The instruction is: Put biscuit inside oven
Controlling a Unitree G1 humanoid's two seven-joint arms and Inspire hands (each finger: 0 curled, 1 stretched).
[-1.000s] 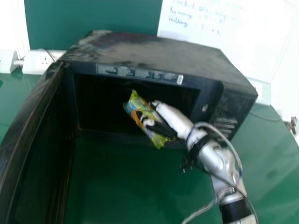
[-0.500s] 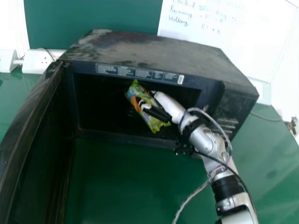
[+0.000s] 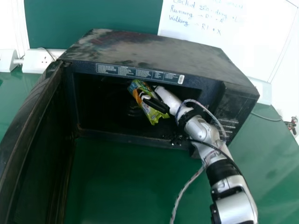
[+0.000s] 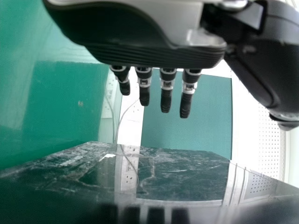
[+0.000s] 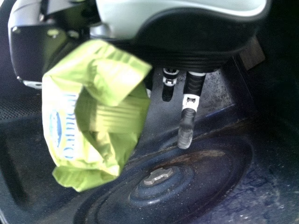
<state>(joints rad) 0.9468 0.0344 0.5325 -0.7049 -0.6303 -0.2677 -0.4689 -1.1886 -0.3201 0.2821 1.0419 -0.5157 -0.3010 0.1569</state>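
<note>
While the oven door (image 3: 30, 140) stands swung open over the left side of the tabletop (image 3: 135, 182), we have our left hand (image 4: 154, 53) idle in the left wrist view, its fingers straight and relaxed. To the right of the door, near the tabletop's back edge, the oven (image 3: 154, 51) faces us. The biscuit packet (image 3: 152, 112) slants within its opening, nearer the right side, upper end to the left, above the oven floor (image 5: 219, 186). Our right hand (image 3: 157, 104) grips it between thumb and fingers.

To do this placing well, we should carry the packet a little deeper, past the front rim, lower it until the floor bears it, and only then spread the fingers. We want to draw back straight, away from the opening's right wall, so that neither knuckles nor cable snag and the wrapper doesn't ride out with us.

Compared with a second ago, the packet's lower end no longer overlaps the front rim; the right arm has pushed farther in, and the grip holds.
</note>
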